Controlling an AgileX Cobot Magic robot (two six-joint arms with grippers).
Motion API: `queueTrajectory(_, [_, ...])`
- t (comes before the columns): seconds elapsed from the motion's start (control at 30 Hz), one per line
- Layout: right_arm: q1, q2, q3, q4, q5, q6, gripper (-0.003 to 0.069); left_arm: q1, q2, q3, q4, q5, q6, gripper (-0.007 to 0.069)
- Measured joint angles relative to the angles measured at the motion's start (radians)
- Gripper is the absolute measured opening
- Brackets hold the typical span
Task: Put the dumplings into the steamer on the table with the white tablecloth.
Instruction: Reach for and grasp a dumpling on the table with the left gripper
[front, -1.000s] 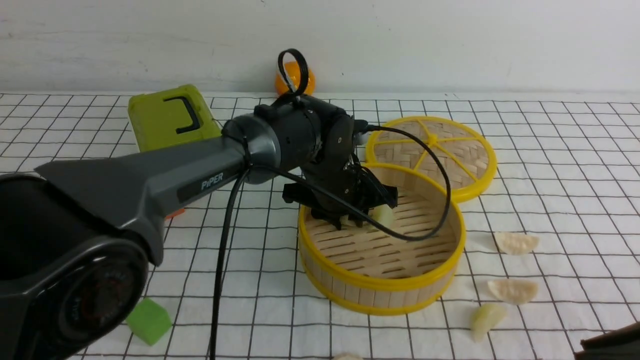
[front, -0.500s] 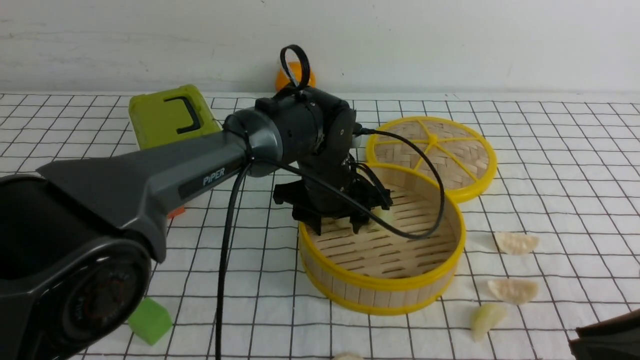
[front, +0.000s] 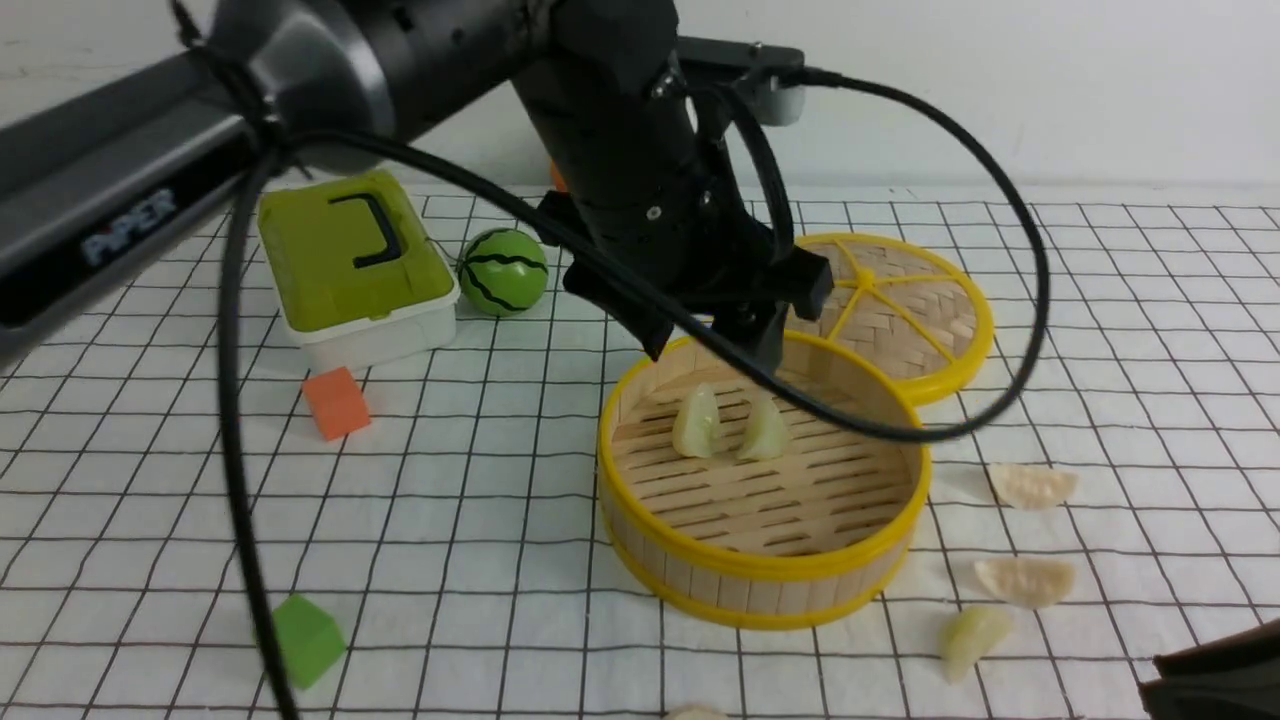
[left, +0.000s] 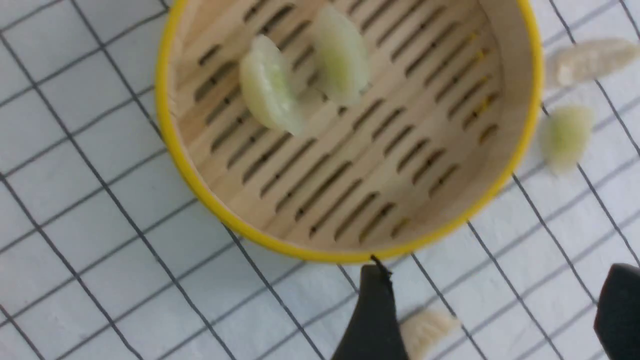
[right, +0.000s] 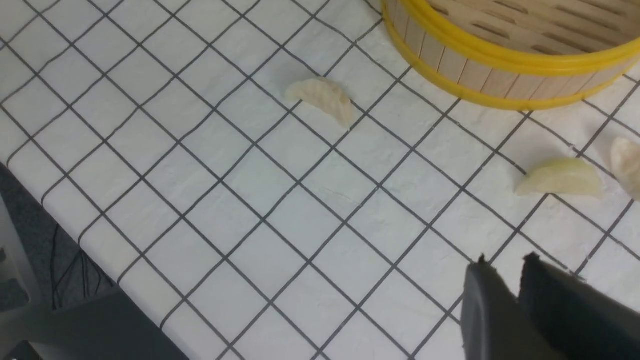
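While four dumplings (front: 1025, 581) lay loose on the white tablecloth (front: 480, 480), toward the front edge and beside the steamer (front: 760, 585), the right gripper (right: 505, 260) hovered well clear of them, its jaws almost pressed together and holding nothing. Farther in, two dumplings (front: 697, 420) stood side by side on the steamer's slatted floor. Above its far rim hung the left gripper (front: 706, 342), spread wide and empty. A placing step looked finished; the next pick probably called for the left jaws to close on a loose dumpling.
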Motion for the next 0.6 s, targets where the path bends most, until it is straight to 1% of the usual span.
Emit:
queueTrajectory(0.2, [0.000,0.000,0.000,-0.037,0.040,0.000,0.0105,-0.085,-0.110,0.287,-0.013,0.002,0.107,0.0525])
queueTrajectory(0.3, [0.000,0.000,0.000,-0.072,0.050,0.000,0.0109,-0.121,-0.113,0.404,-0.017,-0.054,0.171,0.0524])
queueTrajectory(0.37, [0.000,0.000,0.000,-0.091,0.053,0.000,0.0111,-0.130,-0.108,0.438,-0.018,-0.087,0.196,0.0523])
queueTrajectory(0.4, [0.000,0.000,0.000,-0.127,0.064,0.005,0.0112,-0.142,-0.094,0.489,-0.020,-0.142,0.233,0.0523])
queueTrajectory(0.43, [0.000,0.000,0.000,-0.135,0.066,0.008,0.0113,-0.143,-0.092,0.489,-0.020,-0.149,0.237,0.0523])
queueTrajectory(0.53, [0.000,-0.017,0.000,-0.203,0.083,0.063,0.0114,-0.148,-0.032,0.533,-0.018,-0.230,0.293,0.0523])
queueTrajectory(0.6, [0.000,-0.027,0.000,-0.214,0.083,0.079,0.0115,-0.148,-0.010,0.534,-0.018,-0.253,0.303,0.0523])
